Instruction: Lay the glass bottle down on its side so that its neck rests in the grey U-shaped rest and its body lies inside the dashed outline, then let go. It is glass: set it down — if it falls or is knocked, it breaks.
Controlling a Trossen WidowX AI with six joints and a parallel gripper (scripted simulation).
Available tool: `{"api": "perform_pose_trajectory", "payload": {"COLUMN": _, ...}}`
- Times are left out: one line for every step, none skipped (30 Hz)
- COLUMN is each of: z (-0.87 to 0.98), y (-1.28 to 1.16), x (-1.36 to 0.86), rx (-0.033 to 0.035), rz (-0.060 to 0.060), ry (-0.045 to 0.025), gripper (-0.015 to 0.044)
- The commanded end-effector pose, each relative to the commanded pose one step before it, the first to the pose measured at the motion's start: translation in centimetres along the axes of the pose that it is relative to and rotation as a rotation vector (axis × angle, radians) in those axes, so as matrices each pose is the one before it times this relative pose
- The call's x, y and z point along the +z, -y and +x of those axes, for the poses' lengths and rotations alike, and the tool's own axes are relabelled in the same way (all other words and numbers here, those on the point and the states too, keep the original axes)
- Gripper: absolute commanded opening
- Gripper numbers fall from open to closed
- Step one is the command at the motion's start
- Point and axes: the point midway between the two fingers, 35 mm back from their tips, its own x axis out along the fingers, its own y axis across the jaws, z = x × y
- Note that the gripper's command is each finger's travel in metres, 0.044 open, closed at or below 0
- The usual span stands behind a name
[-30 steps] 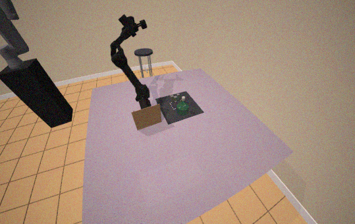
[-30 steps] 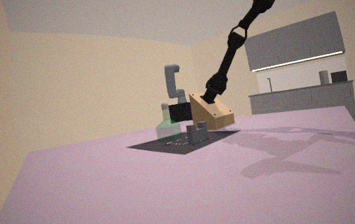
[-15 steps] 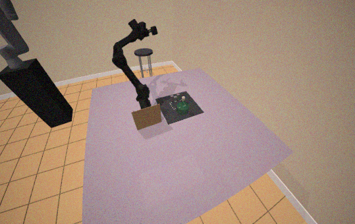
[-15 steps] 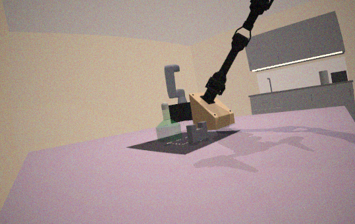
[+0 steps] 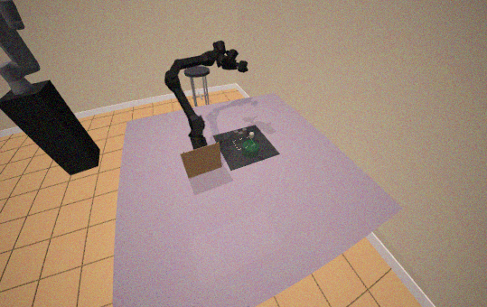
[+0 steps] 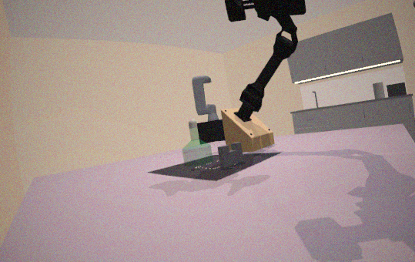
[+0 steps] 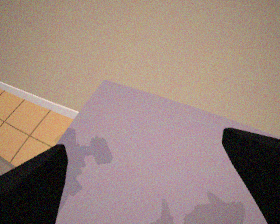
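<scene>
Your gripper (image 5: 237, 63) (image 7: 148, 145) is up in the air, well apart from the glass bottle (image 5: 250, 146) (image 6: 197, 152); its fingers stand spread about as wide as they go, with nothing between them. The green bottle stands upright on the dark mat (image 5: 259, 158) (image 6: 209, 176), its pale-topped neck pointing up, so you don't have it lying down. Just beside it on the same mat you can see the grey U-shaped rest (image 6: 230, 156), and the neck is not in it. Some of the dashed outline (image 6: 207, 168) shows as white marks on the mat near the bottle; you cannot tell exactly how the bottle's base sits against it. The mat lies on the lilac table (image 5: 241, 226) (image 6: 167, 223) (image 7: 141, 165), near your arm's wooden base (image 5: 201, 161) (image 6: 244, 138). You can read no brand, label or writing on the bottle.
</scene>
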Motion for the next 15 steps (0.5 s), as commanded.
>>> {"api": "perform_pose_trajectory", "payload": {"z": 1.216, "y": 5.999, "x": -2.896, "rx": -0.11156, "rz": 0.1312, "ry": -0.09859, "gripper": 0.044}}
{"api": "perform_pose_trajectory", "payload": {"z": 0.379, "y": 1.73, "x": -0.516, "rx": -0.03019, "rz": 0.039, "ry": -0.02413, "gripper": 0.044}}
{"api": "perform_pose_trajectory", "payload": {"z": 0.384, "y": 1.79, "x": -0.494, "rx": -0.03064, "rz": 0.0418, "ry": -0.02441, "gripper": 0.044}}
{"api": "perform_pose_trajectory", "payload": {"z": 0.369, "y": 1.789, "x": -0.442, "rx": -0.03009, "rz": 0.0434, "ry": -0.0236, "gripper": 0.044}}
{"api": "perform_pose_trajectory", "payload": {"z": 0.352, "y": 1.783, "x": -0.391, "rx": -0.0294, "rz": 0.0449, "ry": -0.02277, "gripper": 0.044}}
{"api": "perform_pose_trajectory", "payload": {"z": 0.346, "y": 1.838, "x": -0.354, "rx": -0.02968, "rz": 0.048, "ry": -0.02277, "gripper": 0.044}}
{"api": "perform_pose_trajectory", "payload": {"z": 0.307, "y": 1.667, "x": -0.455, "rx": -0.02705, "rz": 0.0402, "ry": -0.02531, "gripper": 0.044}}
{"api": "perform_pose_trajectory", "payload": {"z": 0.264, "y": 1.762, "x": -0.21, "rx": -0.02779, "rz": 0.0467, "ry": -0.01828, "gripper": 0.044}}
{"api": "perform_pose_trajectory", "payload": {"z": 0.297, "y": 1.772, "x": -0.215, "rx": -0.02648, "rz": 0.0521, "ry": -0.02058, "gripper": 0.044}}
{"api": "perform_pose_trajectory", "payload": {"z": 0.293, "y": 1.851, "x": -0.179, "rx": -0.02686, "rz": 0.0565, "ry": -0.02104, "gripper": 0.044}}
{"api": "perform_pose_trajectory", "payload": {"z": 0.275, "y": 1.838, "x": -0.13, "rx": -0.02581, "rz": 0.0583, "ry": -0.0205, "gripper": 0.044}}
{"api": "perform_pose_trajectory", "payload": {"z": 0.255, "y": 1.808, "x": -0.082, "rx": -0.02451, "rz": 0.0596, "ry": -0.01988, "gripper": 0.044}}
{"api": "perform_pose_trajectory", "payload": {"z": 0.247, "y": 1.869, "x": -0.04, "rx": -0.02433, "rz": 0.0642, "ry": -0.02037, "gripper": 0.044}}
{"api": "perform_pose_trajectory", "payload": {"z": 0.233, "y": 1.893, "x": 0.007, "rx": -0.02354, "rz": 0.0678, "ry": -0.02054, "gripper": 0.044}}
{"api": "perform_pose_trajectory", "payload": {"z": 0.224, "y": 1.912, "x": 0.056, "rx": -0.02249, "rz": 0.0719, "ry": -0.02094, "gripper": 0.044}}
